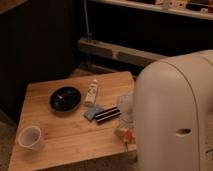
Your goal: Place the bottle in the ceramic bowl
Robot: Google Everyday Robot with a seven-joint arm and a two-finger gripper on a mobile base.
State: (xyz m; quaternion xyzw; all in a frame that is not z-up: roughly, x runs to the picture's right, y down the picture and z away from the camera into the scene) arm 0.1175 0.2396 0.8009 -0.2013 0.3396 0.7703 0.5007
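The bottle [91, 93] is small and cream-white. It lies on the wooden table [60, 145], just right of the ceramic bowl [65, 98], neck pointing away. The bowl is shallow, black and glossy, and holds nothing. My gripper does not show; only the arm's big white housing [175, 115] fills the right side and hides the table's right edge.
A small blue-grey block [92, 112] and a black-and-white striped block [108, 114] lie in front of the bottle. A translucent plastic cup [29, 137] stands front left. A pale crumpled packet [125, 107] and an orange item [125, 134] sit by the arm housing.
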